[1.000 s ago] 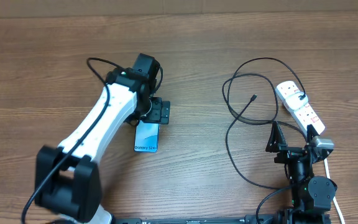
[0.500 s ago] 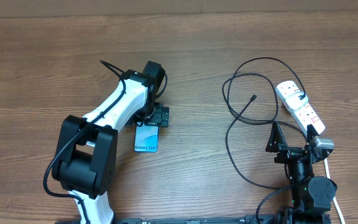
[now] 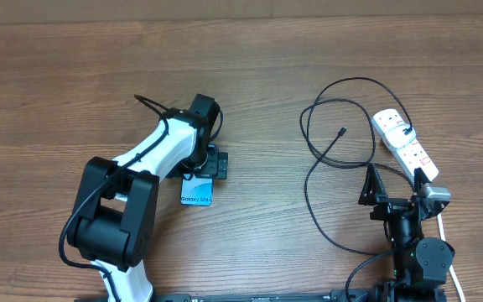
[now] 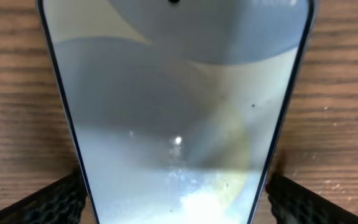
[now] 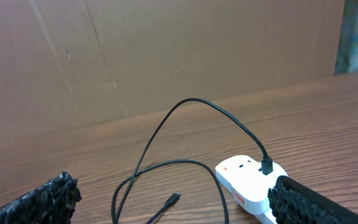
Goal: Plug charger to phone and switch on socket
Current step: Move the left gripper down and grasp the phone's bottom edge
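The phone [image 3: 197, 193] lies flat on the wooden table, screen up, with dark lettering at its near end. My left gripper [image 3: 200, 174] is low over its far end. In the left wrist view the phone [image 4: 179, 93] fills the frame, and my left gripper [image 4: 176, 202] is open with one finger close beside each long edge. The charger [image 3: 329, 159] lies in loose black loops at the right, its connector tip [image 3: 342, 131] free on the table. Its other end is plugged into the socket [image 3: 402, 143]. My right gripper [image 3: 390, 191] is open and empty near the table's front edge. The right wrist view [image 5: 169, 190] shows the tip [image 5: 174, 199] and the socket [image 5: 247, 180] just ahead of it.
The socket's white cord [image 3: 444, 235] runs down the right edge beside my right arm. A brown cardboard wall [image 5: 166, 56] stands behind the table.
My left arm has swung round and its gripper has come down and slightly nearer over the phone's far end. The phone, charger, socket and right arm have not moved.
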`<action>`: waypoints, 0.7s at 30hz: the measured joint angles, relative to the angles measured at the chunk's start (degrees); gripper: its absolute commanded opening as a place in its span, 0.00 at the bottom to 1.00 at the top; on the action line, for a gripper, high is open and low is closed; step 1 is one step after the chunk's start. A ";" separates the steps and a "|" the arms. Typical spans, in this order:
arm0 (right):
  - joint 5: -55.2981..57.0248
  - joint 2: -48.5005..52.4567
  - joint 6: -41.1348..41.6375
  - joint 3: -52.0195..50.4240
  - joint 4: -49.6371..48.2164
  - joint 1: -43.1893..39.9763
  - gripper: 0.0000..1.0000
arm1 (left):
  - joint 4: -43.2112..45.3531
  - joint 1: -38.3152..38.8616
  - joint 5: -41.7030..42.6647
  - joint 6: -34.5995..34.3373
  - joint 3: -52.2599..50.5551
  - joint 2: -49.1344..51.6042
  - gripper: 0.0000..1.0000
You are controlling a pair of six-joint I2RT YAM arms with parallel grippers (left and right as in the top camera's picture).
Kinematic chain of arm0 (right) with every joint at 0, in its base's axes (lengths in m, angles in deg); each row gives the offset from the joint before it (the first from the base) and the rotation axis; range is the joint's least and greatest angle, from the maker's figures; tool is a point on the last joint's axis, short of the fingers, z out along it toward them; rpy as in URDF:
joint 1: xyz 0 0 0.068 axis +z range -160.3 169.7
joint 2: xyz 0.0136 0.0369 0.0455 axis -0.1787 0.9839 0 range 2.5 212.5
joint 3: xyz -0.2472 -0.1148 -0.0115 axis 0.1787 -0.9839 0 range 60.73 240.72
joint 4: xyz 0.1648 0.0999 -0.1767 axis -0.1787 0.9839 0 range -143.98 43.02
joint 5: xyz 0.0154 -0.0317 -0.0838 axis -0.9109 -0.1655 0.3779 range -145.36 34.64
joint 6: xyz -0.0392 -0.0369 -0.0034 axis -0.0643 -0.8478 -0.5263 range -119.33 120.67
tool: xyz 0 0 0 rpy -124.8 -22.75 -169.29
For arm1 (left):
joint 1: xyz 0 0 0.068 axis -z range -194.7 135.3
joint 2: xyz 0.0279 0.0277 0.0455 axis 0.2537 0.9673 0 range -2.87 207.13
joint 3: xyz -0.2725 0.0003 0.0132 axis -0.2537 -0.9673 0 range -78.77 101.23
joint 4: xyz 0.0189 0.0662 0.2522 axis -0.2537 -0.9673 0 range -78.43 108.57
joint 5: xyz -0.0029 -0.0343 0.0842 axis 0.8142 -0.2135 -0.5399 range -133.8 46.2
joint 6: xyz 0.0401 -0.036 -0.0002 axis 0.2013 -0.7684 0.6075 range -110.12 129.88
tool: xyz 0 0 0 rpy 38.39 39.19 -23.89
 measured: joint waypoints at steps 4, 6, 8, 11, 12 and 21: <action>0.02 0.00 0.00 0.00 0.00 0.00 1.00 | 0.15 -0.02 -0.17 0.04 -1.14 -0.79 0.75; 0.00 0.00 0.00 0.00 -0.04 0.00 1.00 | 0.20 -0.02 -0.17 0.04 -1.20 -0.85 0.72; 0.00 0.00 0.00 0.00 -0.02 0.00 1.00 | 0.24 -0.02 -0.17 0.04 -1.25 -0.87 0.69; 0.00 0.00 0.00 0.00 -0.02 0.00 1.00 | 0.61 -0.02 -0.13 -0.15 -1.38 -0.98 0.65; 0.00 0.00 0.00 0.00 0.00 0.00 1.00 | 0.63 -0.02 0.02 -0.17 -1.38 -0.98 0.65; -0.02 0.00 -0.04 0.00 -0.04 0.00 1.00 | 0.39 -0.61 12.07 -1.05 0.68 -0.68 0.60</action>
